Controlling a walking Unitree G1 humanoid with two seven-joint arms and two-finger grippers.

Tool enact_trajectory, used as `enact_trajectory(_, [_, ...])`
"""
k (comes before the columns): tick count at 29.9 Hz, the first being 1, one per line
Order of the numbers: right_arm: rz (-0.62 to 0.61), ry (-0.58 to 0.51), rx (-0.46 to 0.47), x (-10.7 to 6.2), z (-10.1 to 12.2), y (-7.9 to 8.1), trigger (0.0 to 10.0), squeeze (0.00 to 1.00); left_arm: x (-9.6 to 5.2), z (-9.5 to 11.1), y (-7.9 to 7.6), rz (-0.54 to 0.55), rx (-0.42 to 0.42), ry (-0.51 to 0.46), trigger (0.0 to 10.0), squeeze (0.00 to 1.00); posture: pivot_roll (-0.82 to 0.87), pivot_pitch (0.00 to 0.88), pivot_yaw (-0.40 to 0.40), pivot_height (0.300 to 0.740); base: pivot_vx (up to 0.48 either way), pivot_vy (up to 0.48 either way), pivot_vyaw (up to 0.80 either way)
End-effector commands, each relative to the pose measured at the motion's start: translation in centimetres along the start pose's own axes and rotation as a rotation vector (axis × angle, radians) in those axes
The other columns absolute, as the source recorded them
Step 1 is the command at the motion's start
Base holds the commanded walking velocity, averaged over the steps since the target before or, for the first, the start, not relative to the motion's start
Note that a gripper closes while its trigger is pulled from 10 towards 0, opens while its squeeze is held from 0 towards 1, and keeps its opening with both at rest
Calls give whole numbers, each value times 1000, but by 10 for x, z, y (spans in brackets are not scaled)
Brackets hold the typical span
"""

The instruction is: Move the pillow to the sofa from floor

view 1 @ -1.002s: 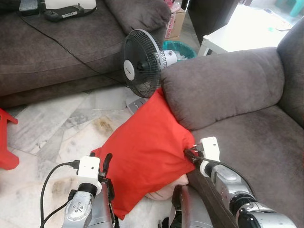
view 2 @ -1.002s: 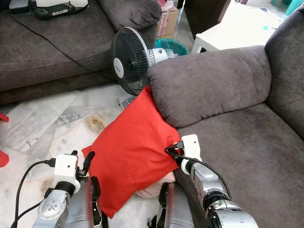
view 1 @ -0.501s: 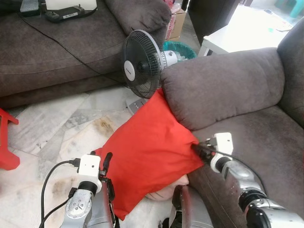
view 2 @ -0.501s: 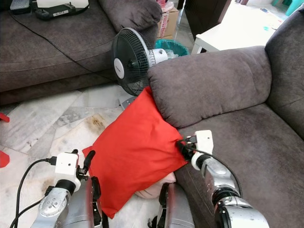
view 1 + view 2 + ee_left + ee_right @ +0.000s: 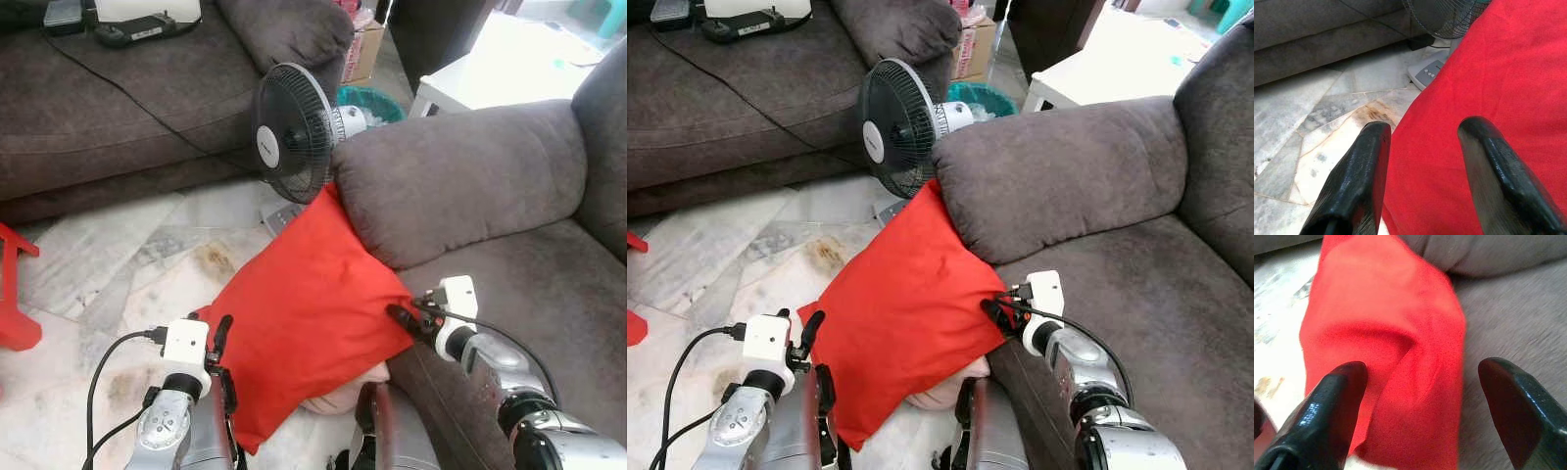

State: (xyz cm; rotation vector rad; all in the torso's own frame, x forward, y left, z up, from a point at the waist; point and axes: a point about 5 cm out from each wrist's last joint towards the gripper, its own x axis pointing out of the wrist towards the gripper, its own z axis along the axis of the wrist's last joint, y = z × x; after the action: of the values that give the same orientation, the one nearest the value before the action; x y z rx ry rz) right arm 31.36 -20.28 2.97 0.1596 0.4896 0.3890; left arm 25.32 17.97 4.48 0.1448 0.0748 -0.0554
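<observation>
My two end effectors flank the red pillow (image 5: pixel 304 313), which leans against the front of the sofa (image 5: pixel 509 274), its top corner tucked under the armrest (image 5: pixel 451 176) and its lower end toward the floor (image 5: pixel 118 264). My right end effector (image 5: pixel 404 322) sits at the pillow's sofa-side corner with its fingers spread wide and one finger pressing a dent into the cloth; nothing is gripped. My left end effector (image 5: pixel 221 338), also wide open, stands just beside the pillow's opposite, floor-side edge. To do this step well, I judge that both should close on a deep fold of fabric, not the bare corner, then lift evenly so the pillow slides out from under the armrest without swinging into the fan (image 5: pixel 294 127) just behind it.
</observation>
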Motion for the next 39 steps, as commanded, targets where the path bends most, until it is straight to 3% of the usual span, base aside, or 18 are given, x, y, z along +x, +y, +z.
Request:
enact_trajectory(1, [16, 20, 6, -3, -5, -2, 10000, 0, -2, -6, -6, -22, 0, 23, 10000, 0, 165, 134, -135, 571, 0, 0, 0])
enact_trajectory(7, [28, 6, 13, -3, -5, 0, 10000, 0, -2, -6, -6, -25, 2, 22, 10000, 0, 163, 129, -135, 571, 0, 0, 0])
enact_trajectory(13, [35, 25, 16, 2, -18, 11, 10000, 0, -2, -6, -6, -24, 4, 18, 10000, 0, 168, 130, -136, 571, 0, 0, 0])
enact_trajectory(21, [-33, 14, 45, 6, -25, 17, 10000, 0, -3, -6, -7, -22, 5, 16, 10000, 0, 181, 133, -141, 571, 0, 0, 0])
enact_trajectory(32, [-132, -83, 89, 12, -12, 20, 10000, 0, -5, -5, -7, -11, 10, 8, 10000, 0, 189, 137, -151, 571, 0, 0, 0])
enact_trajectory(39, [-114, -68, 86, 15, -15, 25, 10000, 0, -7, -6, -8, -10, 9, 10, 10000, 0, 190, 143, -156, 571, 0, 0, 0])
